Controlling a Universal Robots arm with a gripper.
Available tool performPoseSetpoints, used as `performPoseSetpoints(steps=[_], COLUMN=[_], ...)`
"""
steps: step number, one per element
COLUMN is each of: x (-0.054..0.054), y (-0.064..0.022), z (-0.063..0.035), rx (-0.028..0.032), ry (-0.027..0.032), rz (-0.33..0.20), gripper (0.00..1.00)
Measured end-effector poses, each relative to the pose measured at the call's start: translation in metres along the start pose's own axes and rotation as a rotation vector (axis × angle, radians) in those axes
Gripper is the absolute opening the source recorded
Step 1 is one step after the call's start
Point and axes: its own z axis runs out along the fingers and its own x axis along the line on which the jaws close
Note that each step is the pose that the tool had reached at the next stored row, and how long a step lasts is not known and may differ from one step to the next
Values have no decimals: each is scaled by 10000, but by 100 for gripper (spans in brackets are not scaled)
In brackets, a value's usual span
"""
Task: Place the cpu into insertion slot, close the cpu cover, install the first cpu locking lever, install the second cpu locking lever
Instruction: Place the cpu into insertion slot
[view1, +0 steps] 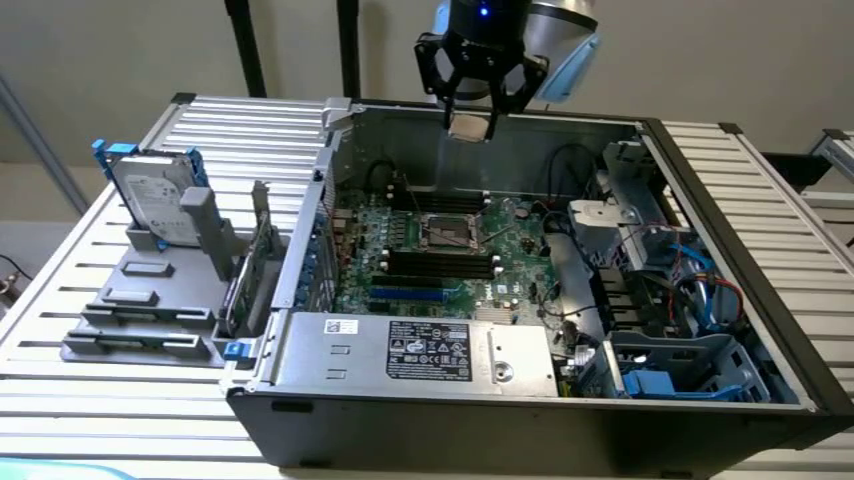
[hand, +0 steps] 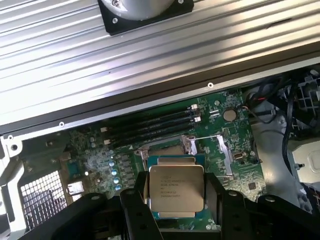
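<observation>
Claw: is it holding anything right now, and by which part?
Yes: the claw pinches the cpu by two opposite edges.

The computer case (view1: 534, 440) lies on the table (view1: 120, 405). Inside it, the circuit board (view1: 517, 290) carries the insertion slot (view1: 451, 232), with the memory sticks (view1: 441, 265) just in front. The gripper (view1: 470, 115) holds the cpu (view1: 470, 127) above the circuit board. A hard drive (view1: 150, 195) stands outside, at the exterior view's left.

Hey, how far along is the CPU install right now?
Done: the cpu has been picked up. In hand: the gripper holds it high above the open case. The slot on the board shows a dark, empty centre, so nothing is seated yet. Left: seating the cpu, then all the closing and locking steps.
</observation>
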Motion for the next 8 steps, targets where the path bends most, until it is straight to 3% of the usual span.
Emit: performPoseSetpoints(steps=[8], x=[0], y=[-2], z=[18], rx=[-23], ry=[-98], rz=[1450], gripper=[55])
